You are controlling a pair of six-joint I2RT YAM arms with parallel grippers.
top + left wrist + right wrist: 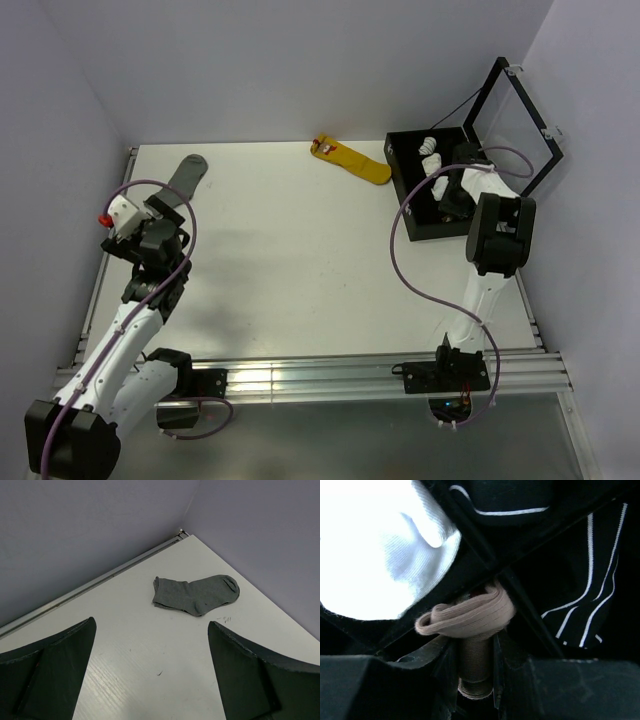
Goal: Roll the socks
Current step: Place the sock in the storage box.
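— Nearest me, the left jaws: how do they stand?
— I see them spread wide above the table (150, 650), grey sock (195, 594) lying beyond. My right jaws pinch the tan sock (470, 615), bunched inside the black box (400, 175).

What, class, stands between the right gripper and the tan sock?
Nothing visible does. The right gripper is shut on the tan sock, pinching its bunched fabric between both fingers at the black box.

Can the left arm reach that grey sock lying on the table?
Probably yes. The left gripper is open and pointing toward the grey sock, which lies flat on the white table ahead of it. Nothing sits between them, so the way looks free.
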